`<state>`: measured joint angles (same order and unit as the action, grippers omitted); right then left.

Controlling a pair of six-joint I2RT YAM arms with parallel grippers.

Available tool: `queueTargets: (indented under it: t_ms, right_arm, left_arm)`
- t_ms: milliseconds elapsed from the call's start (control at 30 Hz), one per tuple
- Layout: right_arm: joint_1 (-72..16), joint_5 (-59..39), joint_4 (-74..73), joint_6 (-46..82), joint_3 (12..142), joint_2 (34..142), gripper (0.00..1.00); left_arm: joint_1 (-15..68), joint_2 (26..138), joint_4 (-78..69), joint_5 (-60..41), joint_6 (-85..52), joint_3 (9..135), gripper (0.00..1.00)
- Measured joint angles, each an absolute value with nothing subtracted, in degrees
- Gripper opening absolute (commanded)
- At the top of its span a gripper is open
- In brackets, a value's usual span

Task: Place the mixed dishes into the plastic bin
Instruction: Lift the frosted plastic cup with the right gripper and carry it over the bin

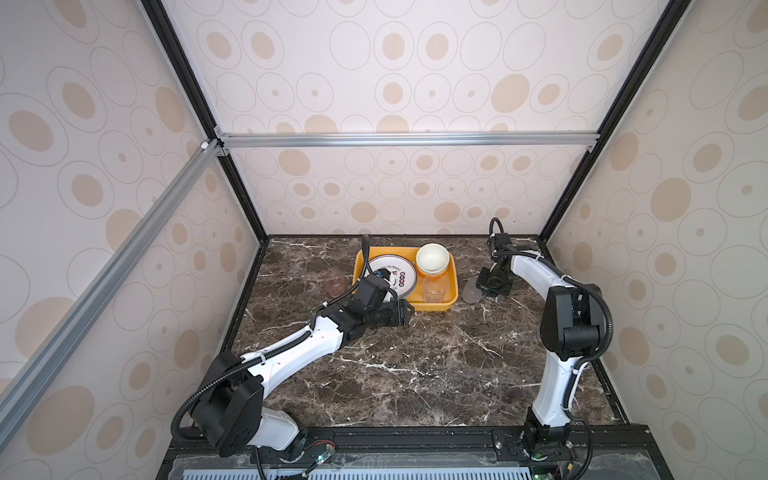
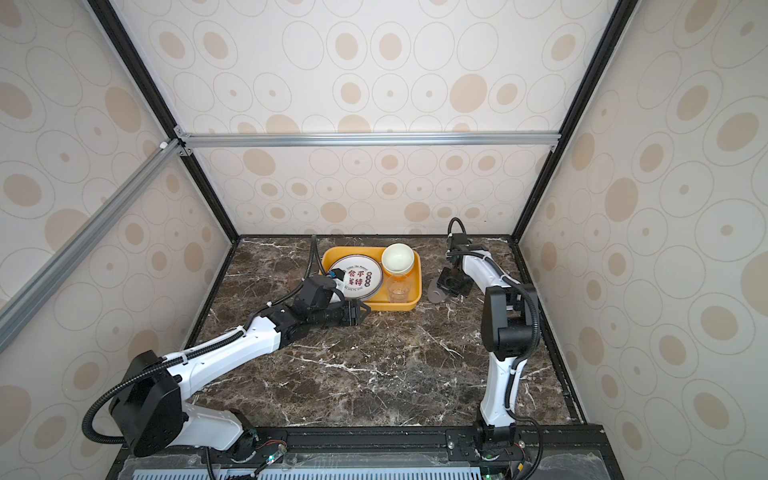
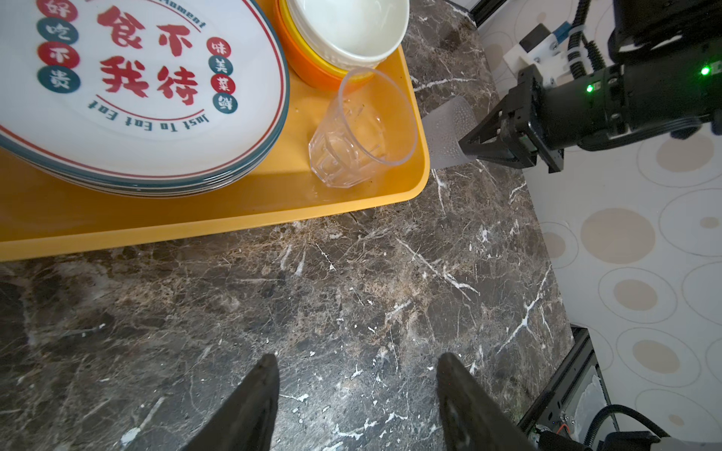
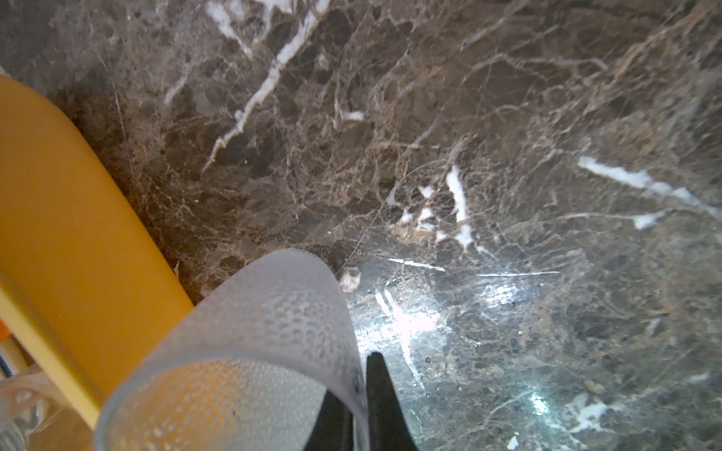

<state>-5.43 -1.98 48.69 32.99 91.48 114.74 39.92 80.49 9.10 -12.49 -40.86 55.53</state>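
Right wrist view showed the right gripper (image 4: 355,378) clamped on the wall of the grey cup (image 4: 250,343), just outside the plastic bin (image 4: 58,234). Left gripper (image 3: 357,357) stood open, empty, above the tabletop (image 3: 351,281).

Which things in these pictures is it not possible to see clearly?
- Pink cup: in a top view, small and faint; upright or lying, unclear.
- Plates: left wrist view, stack cut by the edge; count unclear.
- Grey cup: right wrist view, near rim cut by the edge.

Dark brown marble tabletop (image 1: 415,365), cream circle-patterned walls (image 1: 374,83), aluminium frame rails (image 1: 395,139).
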Motion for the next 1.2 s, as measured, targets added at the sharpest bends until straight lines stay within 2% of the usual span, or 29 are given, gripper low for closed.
queueTargets:
  t_ms: [533,1200]
  right_arm:
    - [-7.35,-1.37,53.54,28.75,90.56,105.16,0.05]
    - [-14.17,-4.49,59.81,26.26,102.61,105.54,0.06]
  left_arm:
    - [39.53,77.36,9.06,-10.35,-41.89,53.12,0.64]
    - [35.11,68.93,8.99,-9.67,-44.58,48.53,0.65]
